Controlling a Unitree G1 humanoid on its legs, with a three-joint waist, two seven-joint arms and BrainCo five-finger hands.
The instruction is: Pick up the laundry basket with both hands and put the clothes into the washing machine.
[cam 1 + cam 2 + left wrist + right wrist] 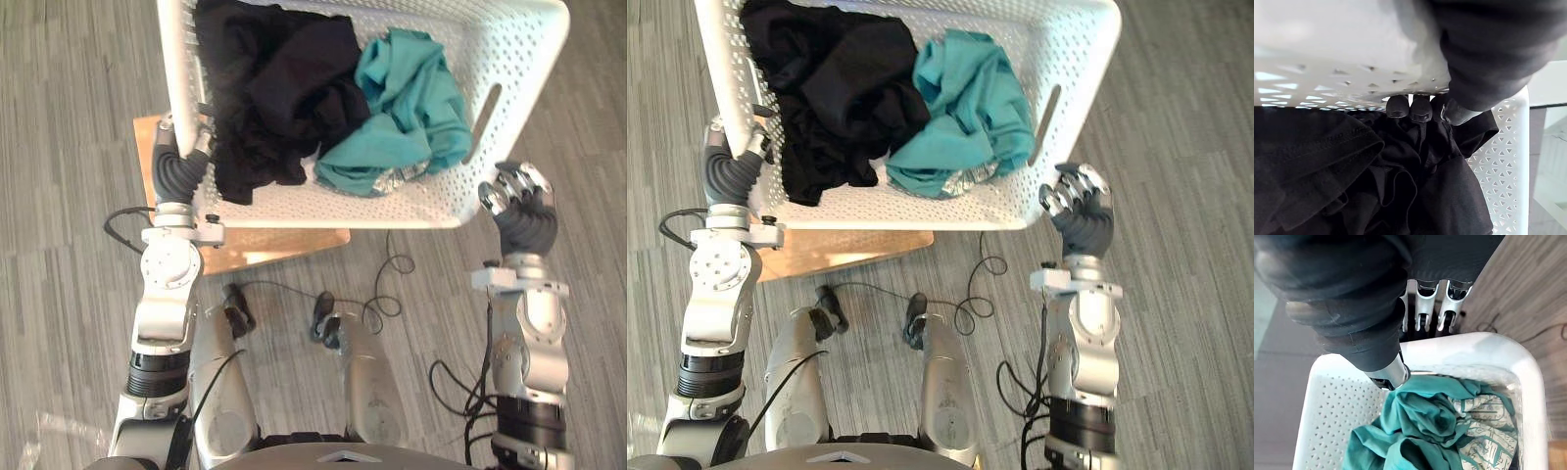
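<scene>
- The white perforated laundry basket [431, 201] sat at the far side of the head views, its near edge over a low wooden worktop [265, 250] on the grey striped floor [69, 117].
- A heap of black clothing [274, 88] filled the basket's left half and draped against its left wall.
- A teal garment [411, 98] lay bunched in the right half, touching the black heap, with a pale patterned cloth [1484, 431] showing at its near edge.
- A long handle slot [485, 122] was cut in the basket's right wall.
- The left hand [179, 166] was at the basket's left wall. Its fingers [1410, 107] were hooked through the handle slot in that wall and curled inward, and their dark tips pressed against the black clothing inside.
- The right hand [524, 211] was raised just beside the basket's near right corner, below the handle slot.
- The right hand's fingers [1422, 308] were half open outside the rim, with nothing seen held in them. Whether they brushed the corner could not be told.
</scene>
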